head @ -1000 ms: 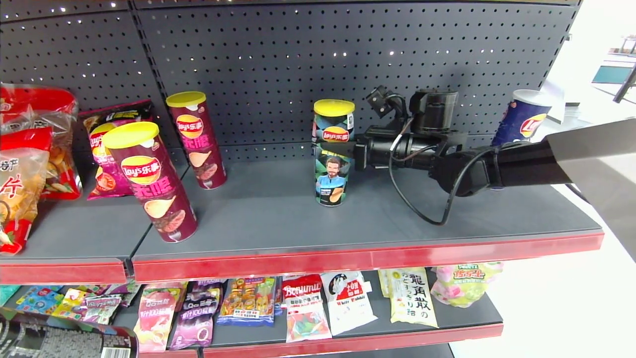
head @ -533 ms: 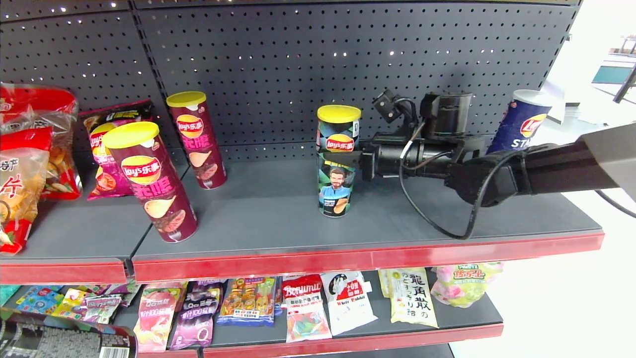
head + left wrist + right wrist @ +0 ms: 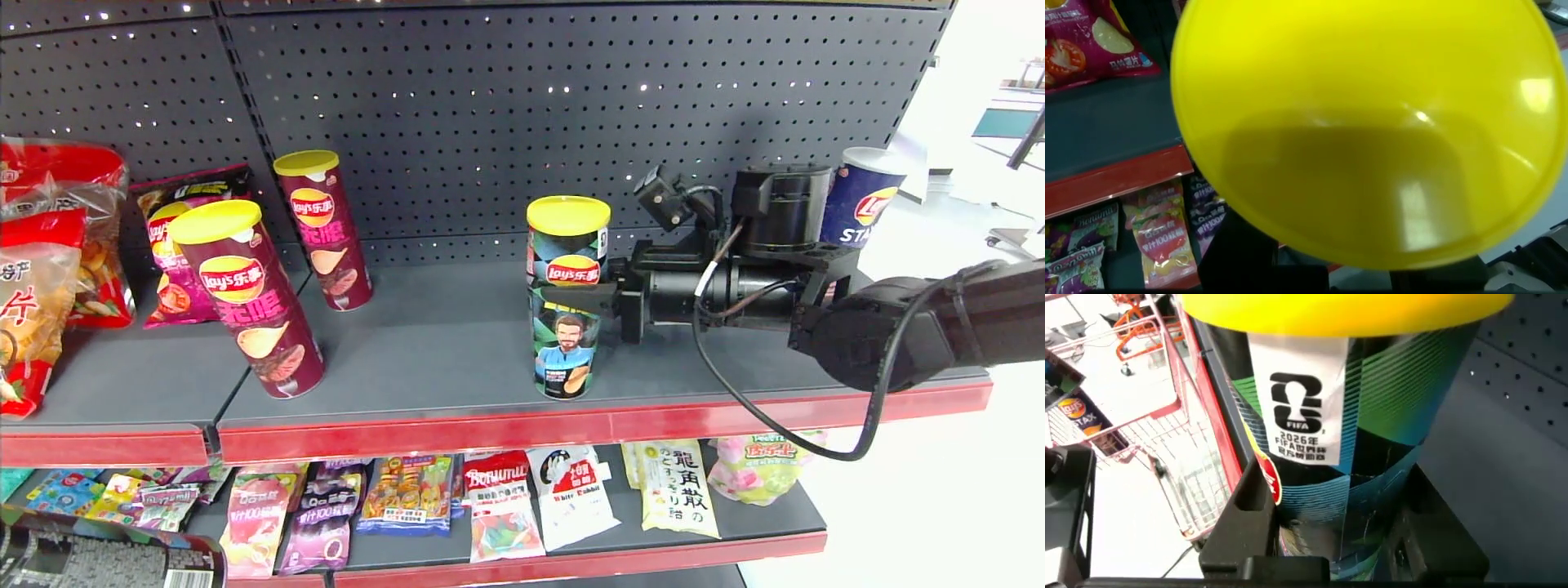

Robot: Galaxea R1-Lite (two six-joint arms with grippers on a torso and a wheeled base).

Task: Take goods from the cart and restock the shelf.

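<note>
**Right gripper (image 3: 575, 299) has chip can (image 3: 567, 245) at shelf (image 3: 424, 351) front**

The chip can, w/ yellow lid, is upright near the shelf's front edge. Can't tell if its bottom touches. The right gripper sits at the can's 3 o'clock, fingers shut tight on its middle, 1 each side. Purple cans (image 3: 245, 302) stand at its 9 o'clock, well apart. A blue can (image 3: 857, 204) is at 2 o'clock, behind the arm.

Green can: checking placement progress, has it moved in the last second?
Yes. The green can has come toward the shelf's red front edge, slightly rightward.
</note>
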